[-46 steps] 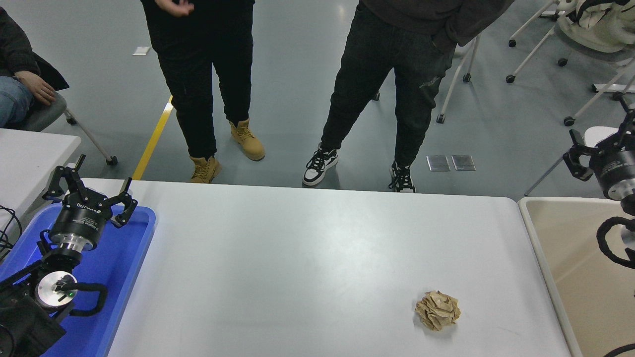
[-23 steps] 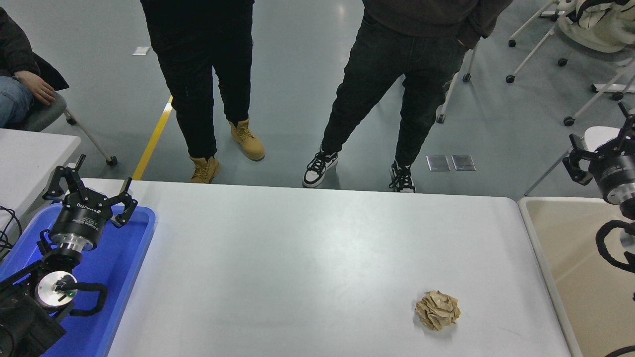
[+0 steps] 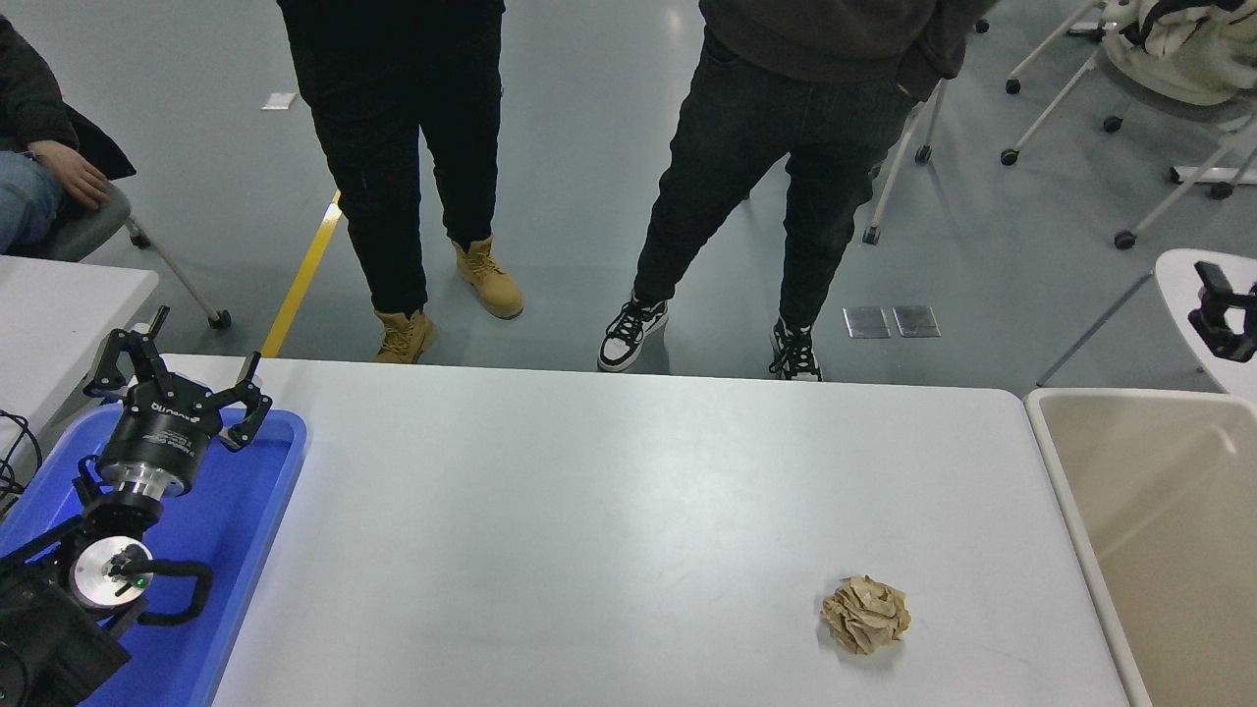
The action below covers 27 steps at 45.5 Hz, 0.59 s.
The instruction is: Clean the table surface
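Two grippers are ours here: at the lower left, our left gripper (image 3: 177, 378) hangs parked above the blue tray (image 3: 250, 520) with its fingers spread apart. The white desk (image 3: 609, 491) fills the middle, and a crumpled brown paper ball (image 3: 865, 614) lies on it toward the near right. Just beside the desk's right end stands a beige bin (image 3: 1159, 520). At the right edge only a sliver of our right gripper (image 3: 1223, 312) shows, and we cannot tell its state.

Black left claw (image 3: 179, 385) (silver wrist ring, looped cable).
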Available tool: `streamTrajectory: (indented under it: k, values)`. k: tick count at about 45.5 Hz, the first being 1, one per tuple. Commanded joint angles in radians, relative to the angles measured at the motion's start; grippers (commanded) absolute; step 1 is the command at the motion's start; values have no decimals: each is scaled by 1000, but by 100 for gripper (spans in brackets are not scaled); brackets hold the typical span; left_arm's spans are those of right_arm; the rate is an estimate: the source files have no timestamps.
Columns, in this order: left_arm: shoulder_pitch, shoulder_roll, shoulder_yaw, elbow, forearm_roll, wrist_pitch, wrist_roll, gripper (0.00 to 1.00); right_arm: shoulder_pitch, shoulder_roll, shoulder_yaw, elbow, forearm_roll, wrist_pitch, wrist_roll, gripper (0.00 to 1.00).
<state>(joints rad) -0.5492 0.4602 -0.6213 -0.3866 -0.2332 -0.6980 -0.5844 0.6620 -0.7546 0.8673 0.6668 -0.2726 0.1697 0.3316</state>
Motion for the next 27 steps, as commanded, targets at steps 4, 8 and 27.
streamTrajectory:
  k: [4,8,27]
  values:
    - [0,0,0,0,0,0,0,100,137,-103,-279,13,-91,22,-9,99]
    - [0,0,0,0,0,0,0,100,226,-130,-436,10,-209,71,-8,99]
    - [0,0,0,0,0,0,0,100,626,-100,-1103,27,-504,212,-2,99]
